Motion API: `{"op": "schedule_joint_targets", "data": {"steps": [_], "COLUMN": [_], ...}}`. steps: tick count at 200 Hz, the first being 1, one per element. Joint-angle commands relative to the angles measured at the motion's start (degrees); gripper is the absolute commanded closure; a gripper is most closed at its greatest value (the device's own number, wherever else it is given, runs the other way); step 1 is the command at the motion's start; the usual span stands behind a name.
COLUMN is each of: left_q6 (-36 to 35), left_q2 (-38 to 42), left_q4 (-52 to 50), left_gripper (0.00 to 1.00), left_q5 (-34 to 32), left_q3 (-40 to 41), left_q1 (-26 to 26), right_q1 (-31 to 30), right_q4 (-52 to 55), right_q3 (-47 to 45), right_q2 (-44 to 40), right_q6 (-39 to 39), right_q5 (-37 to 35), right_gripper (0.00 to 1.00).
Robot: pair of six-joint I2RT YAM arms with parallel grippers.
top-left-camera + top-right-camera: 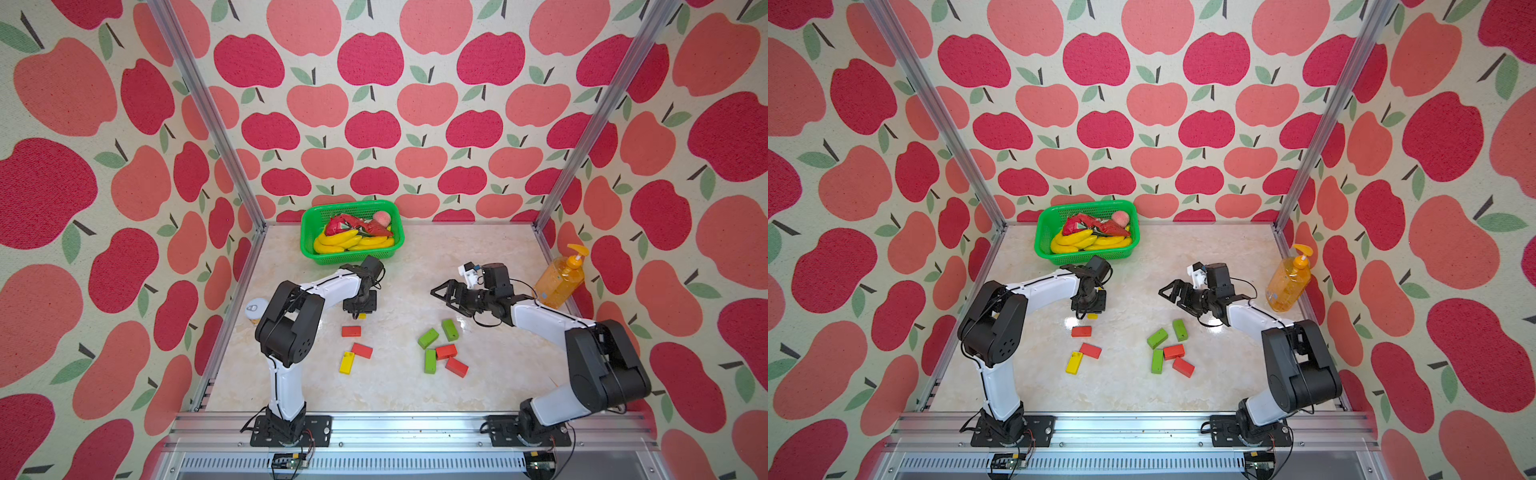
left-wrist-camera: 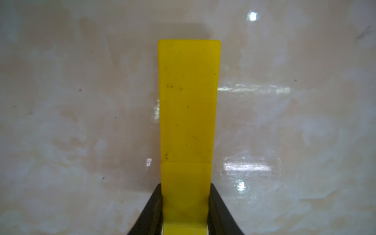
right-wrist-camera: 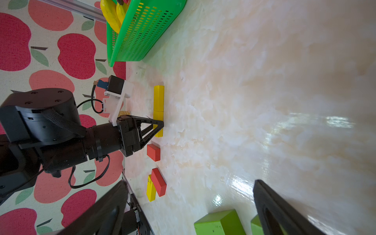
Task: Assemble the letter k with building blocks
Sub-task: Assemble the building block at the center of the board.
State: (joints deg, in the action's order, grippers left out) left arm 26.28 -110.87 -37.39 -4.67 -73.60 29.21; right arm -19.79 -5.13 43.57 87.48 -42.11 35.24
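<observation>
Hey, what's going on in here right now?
Two robot arms are building with blocks. The left gripper is closed on a yellow block lying on the table, end to end with a second yellow block, like the start of a straight stroke. The right gripper hangs open near the green blocks, holding nothing. The red blocks and a third yellow block lie loose.

— From above, the matte yellow rectangular brick (image 1: 362, 316)?
— Mostly hidden beneath the left gripper (image 1: 358, 312); one end shows.
— By the left wrist camera?
— Its near end and the jaws run off the edge.
— The matte green rectangular bricks (image 3: 219, 223)?
— Cropped in the right wrist view.
</observation>
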Motion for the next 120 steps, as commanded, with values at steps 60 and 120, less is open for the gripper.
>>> {"op": "schedule_joint_targets", "data": {"steps": [60, 120], "left_q6": [-0.5, -1.2], "left_q2": [-3.1, -3.8], "left_q4": [-0.7, -0.4], "left_gripper": [0.44, 0.40], "left_q5": [-0.9, -0.7], "left_q3": [1.2, 0.6], "left_q1": [-0.3, 0.7], "right_q1": [0.4, 0.4], "right_q4": [-0.8, -0.7], "right_q3": [0.3, 0.4], "right_q2": [0.8, 0.9], "right_q6": [0.1, 0.2], "right_q5": [0.0, -0.1], "right_gripper": [0.01, 0.01]}}
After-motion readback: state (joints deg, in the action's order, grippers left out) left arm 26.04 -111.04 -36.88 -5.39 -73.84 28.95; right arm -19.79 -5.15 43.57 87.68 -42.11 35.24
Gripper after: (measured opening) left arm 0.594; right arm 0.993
